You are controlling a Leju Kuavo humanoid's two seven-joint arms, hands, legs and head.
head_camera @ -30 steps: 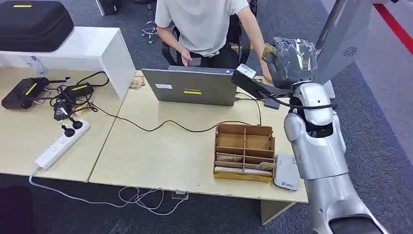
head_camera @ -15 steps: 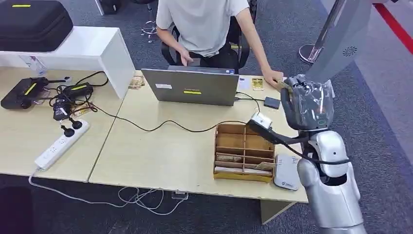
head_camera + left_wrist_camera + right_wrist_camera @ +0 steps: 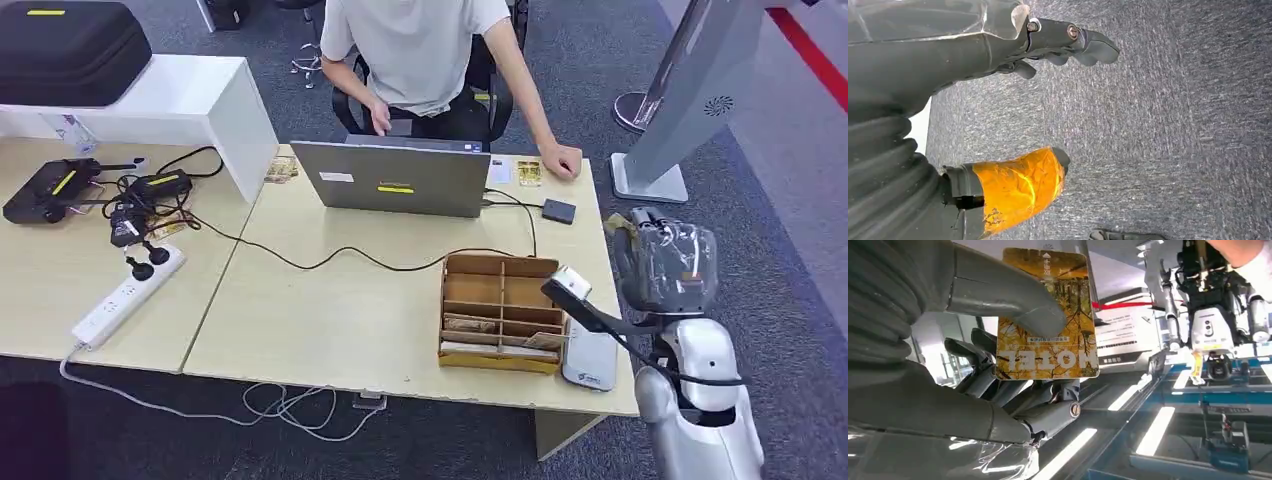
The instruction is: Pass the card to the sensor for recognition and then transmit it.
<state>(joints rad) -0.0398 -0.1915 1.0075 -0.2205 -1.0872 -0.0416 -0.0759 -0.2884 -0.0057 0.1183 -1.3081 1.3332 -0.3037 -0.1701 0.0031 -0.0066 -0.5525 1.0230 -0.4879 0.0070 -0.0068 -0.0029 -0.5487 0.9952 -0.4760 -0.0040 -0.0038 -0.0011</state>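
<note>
Yellow hotel card [image 3: 1048, 315] pinched between thumb and fingers of the right hand [image 3: 1013, 340], at four o'clock off the desk [image 3: 330, 320], probably heading for the reader [image 3: 590, 362]; left hand [image 3: 1048, 45] hangs with fingers apart.

Right robot hand [image 3: 665, 262] pulled back from person's hand [image 3: 560, 160] toward robot, lower, card [image 3: 1048, 315] still pinched.

One hotel card [image 3: 1047, 315] in right hand [image 3: 998, 365] — two more cards [image 3: 516, 172] flat on desk near person's hand. One laptop [image 3: 392, 178]. One wooden organizer [image 3: 500, 311]. One power strip [image 3: 127, 295] — one black case [image 3: 70, 48]. One person [image 3: 420, 50]. One grey sensor pad [image 3: 590, 362].
</note>
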